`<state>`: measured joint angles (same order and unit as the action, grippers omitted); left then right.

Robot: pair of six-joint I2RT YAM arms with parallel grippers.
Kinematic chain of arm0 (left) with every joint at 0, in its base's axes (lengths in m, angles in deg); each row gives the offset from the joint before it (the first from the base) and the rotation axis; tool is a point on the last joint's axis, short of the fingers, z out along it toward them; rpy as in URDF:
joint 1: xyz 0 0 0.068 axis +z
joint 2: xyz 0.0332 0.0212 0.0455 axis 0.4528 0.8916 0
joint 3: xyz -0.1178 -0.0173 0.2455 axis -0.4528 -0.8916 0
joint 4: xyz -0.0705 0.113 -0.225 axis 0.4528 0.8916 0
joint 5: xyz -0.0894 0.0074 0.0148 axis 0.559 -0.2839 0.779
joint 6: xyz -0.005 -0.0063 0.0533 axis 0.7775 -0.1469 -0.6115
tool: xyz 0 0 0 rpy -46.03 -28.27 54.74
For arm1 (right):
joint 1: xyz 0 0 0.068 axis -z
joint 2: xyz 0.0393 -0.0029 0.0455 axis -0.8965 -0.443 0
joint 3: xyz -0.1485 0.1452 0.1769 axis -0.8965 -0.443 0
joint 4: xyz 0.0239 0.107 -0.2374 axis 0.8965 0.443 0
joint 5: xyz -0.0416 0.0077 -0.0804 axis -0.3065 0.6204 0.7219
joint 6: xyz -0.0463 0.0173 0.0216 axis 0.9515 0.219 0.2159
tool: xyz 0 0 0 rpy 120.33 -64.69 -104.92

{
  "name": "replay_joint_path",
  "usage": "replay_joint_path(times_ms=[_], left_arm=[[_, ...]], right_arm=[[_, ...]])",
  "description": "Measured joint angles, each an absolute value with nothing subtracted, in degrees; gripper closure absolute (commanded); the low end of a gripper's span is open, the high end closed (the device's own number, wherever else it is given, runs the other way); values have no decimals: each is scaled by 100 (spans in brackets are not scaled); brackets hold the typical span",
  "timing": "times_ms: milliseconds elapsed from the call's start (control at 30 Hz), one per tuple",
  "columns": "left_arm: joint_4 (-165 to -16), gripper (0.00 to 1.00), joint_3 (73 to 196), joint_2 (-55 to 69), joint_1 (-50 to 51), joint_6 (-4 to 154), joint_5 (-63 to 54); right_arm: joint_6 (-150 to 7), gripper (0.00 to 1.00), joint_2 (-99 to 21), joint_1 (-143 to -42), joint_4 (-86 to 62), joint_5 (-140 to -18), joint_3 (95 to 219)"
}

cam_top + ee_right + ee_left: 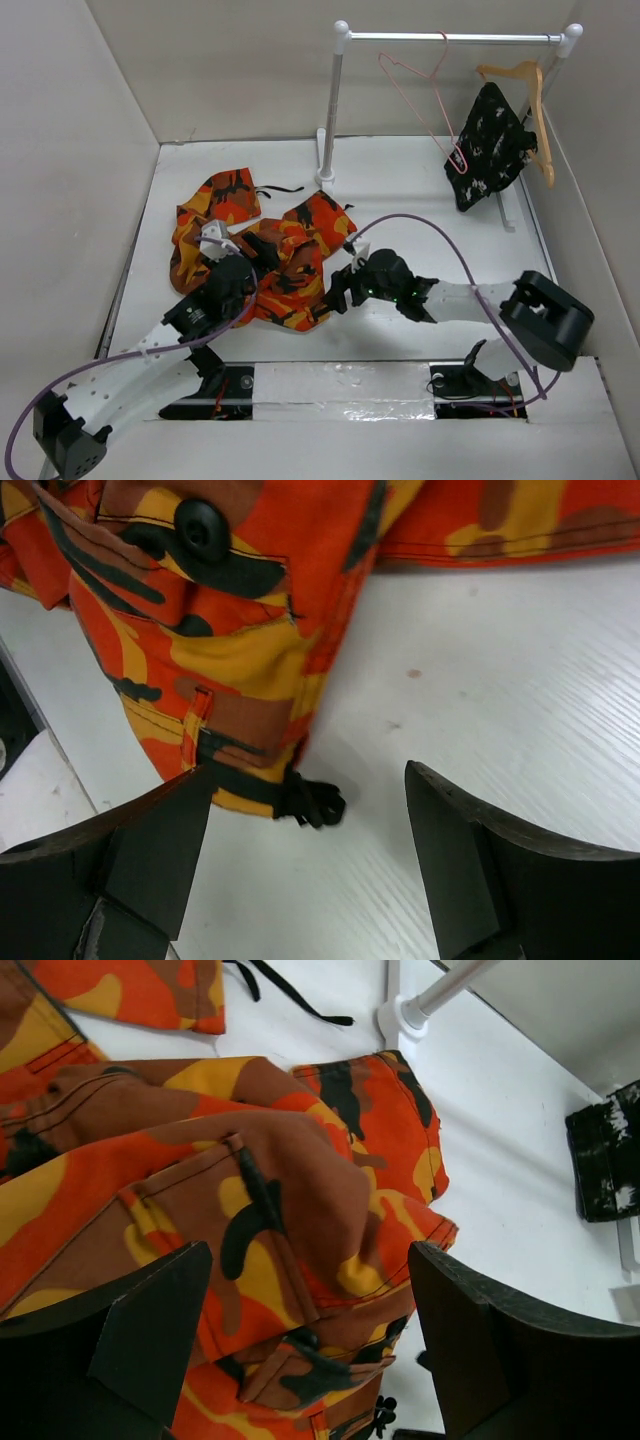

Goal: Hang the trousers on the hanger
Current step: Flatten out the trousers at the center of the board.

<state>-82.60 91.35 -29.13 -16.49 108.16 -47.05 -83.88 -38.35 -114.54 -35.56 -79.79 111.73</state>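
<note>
Top view: trousers (255, 250) lie in a crumpled heap on the table (420, 190), left of centre. They're well apart from the hanger (425, 100), which hangs by its hook on the rail (450, 37) at back right, beside the black garment (490, 145). The left gripper (243, 272) is raised over the heap and the right gripper (337, 295) is low at the heap's near edge. Left wrist: jaws wide open, holding nothing. A folded camo ridge sits between the fingers (150, 1340) but isn't pinched; can't tell if it's touching. Right wrist: also wide open and empty. A trouser corner with a black strap (310, 802) is just inside the left finger, with bare table under the rest. My read is this is the pick-up step. Shift the right gripper onto that hem, close each gripper on a single layer rather than a bunched fold, then lift and spread so the legs hang free before going to the rail.
</note>
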Motion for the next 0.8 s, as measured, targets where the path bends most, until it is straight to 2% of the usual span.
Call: replay_joint_path(times_ms=[133,167,233,267,300,433,533,633,800], left_arm=[[-7844,22,8962,-3318,-1658,11073,-4826],[-7766,22,8930,-3359,-1660,11111,-4828],[-7617,22,8895,-3377,-1665,11170,-4819],[-7541,22,8892,-3379,-1665,11189,-4804],[-7495,22,8890,-3390,-1665,11200,-4786],[-7392,21,8871,-3473,-1665,11202,-4664],[-7315,21,8886,-3565,-1676,11163,-4552],[-7287,15,8923,-3656,-1704,11091,-4393],[-7243,14,9122,-3794,-1728,10984,-4109]], right_arm=[[-8509,22,-4650,-11521,-4074,-8128,11475],[-8537,38,-4803,-11537,-4188,-8178,11525],[-8592,62,-5088,-11550,-4397,-8274,11650],[-8620,91,-5190,-11556,-4489,-8294,11700],[-8651,100,-5247,-11556,-4531,-8303,11742],[-8616,100,-4862,-11537,-4008,-8016,11971],[-8323,100,-3999,-11541,-3014,-7210,12500],[-7988,100,-3103,-11537,-2124,-6305,13318],[-7593,100,-1844,-11515,-1320,-4926,13949]])
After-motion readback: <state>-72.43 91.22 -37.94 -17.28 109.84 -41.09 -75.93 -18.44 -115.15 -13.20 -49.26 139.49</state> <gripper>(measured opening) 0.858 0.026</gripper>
